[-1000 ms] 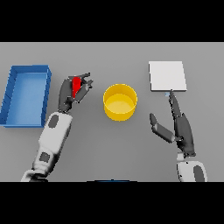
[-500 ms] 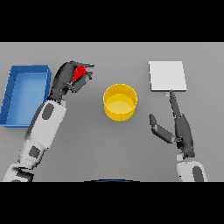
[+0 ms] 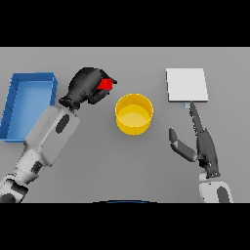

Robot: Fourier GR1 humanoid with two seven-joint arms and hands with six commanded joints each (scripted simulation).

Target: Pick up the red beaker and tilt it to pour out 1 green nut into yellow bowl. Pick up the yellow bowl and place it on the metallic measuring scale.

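Observation:
My left hand (image 3: 87, 86) is raised above the table, left of the yellow bowl (image 3: 134, 114), with its fingers curled round the red beaker (image 3: 104, 84). Only a small red part of the beaker shows between the fingers, pointing toward the bowl. The yellow bowl stands upright at the table's middle; I see no nut inside it. The metallic measuring scale (image 3: 186, 85), a pale square plate, lies at the back right. My right hand (image 3: 202, 141) rests open on the table just in front of the scale, fingers straight and pointing at it.
A blue tray (image 3: 13, 108) sits along the left side of the table, just behind my left forearm.
My left hand has lifted the red beaker higher and carried it right, toward the bowl. The right hand has not moved.

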